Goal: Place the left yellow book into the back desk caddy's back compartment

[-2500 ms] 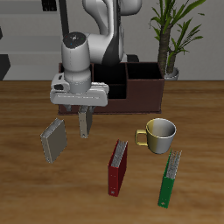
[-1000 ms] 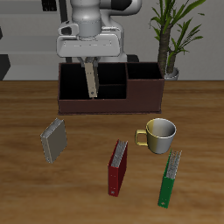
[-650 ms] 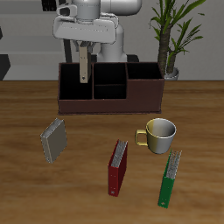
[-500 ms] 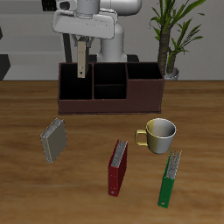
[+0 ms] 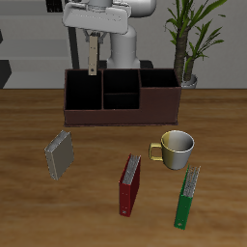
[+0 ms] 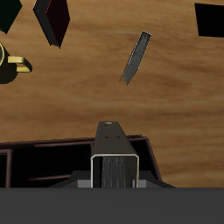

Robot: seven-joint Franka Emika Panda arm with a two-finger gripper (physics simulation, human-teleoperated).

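The jaws (image 5: 94,43) are gripping the left yellow book (image 5: 93,57), slim and tan, hanging upright above the back desk caddy (image 5: 121,108).

A: The tabletop (image 5: 29,125) looks like mid-brown wood with visible grain and a matt finish.

B: And the caddy (image 5: 122,109)?

A: Smooth maroon walls with a faint sheen, flat black lining inside. The book (image 5: 92,56) in the pincer (image 5: 93,41) has a dull tan cover, matt, with pale paper edges.

B: The mug (image 5: 176,149) near the caddy?

A: Glazed and slightly glossy, cream outside. The pincer looks like smooth white plastic.
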